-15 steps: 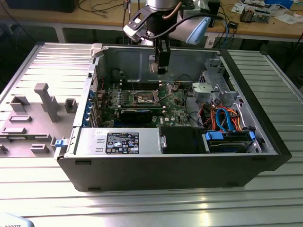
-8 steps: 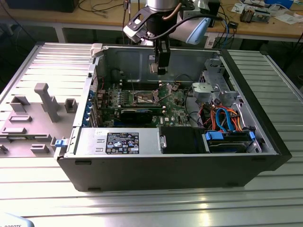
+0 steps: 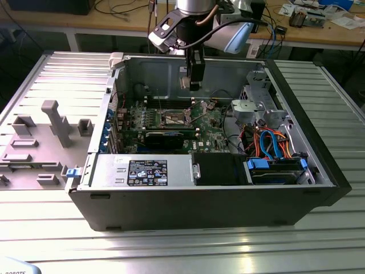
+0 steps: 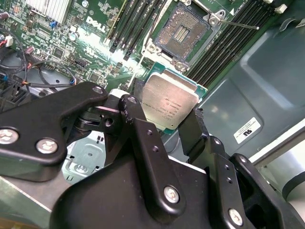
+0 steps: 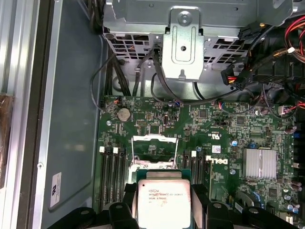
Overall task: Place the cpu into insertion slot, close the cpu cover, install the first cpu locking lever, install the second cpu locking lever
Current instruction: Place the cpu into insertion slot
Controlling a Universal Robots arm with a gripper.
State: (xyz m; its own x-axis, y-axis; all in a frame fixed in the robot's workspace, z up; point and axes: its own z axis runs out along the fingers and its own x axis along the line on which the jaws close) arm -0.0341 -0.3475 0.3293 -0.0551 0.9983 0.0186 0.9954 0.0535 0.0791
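My tool (image 4: pixel 167 106) grips the cpu (image 4: pixel 170 99) by 2 edges, held level near the open slot (image 4: pixel 183 31), likely for alignment.

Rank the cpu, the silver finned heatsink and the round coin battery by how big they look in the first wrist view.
1. cpu, largest, though it sits nearest the camera, which flatters it.
2. silver finned heatsink.
3. round coin battery, clearly smallest.
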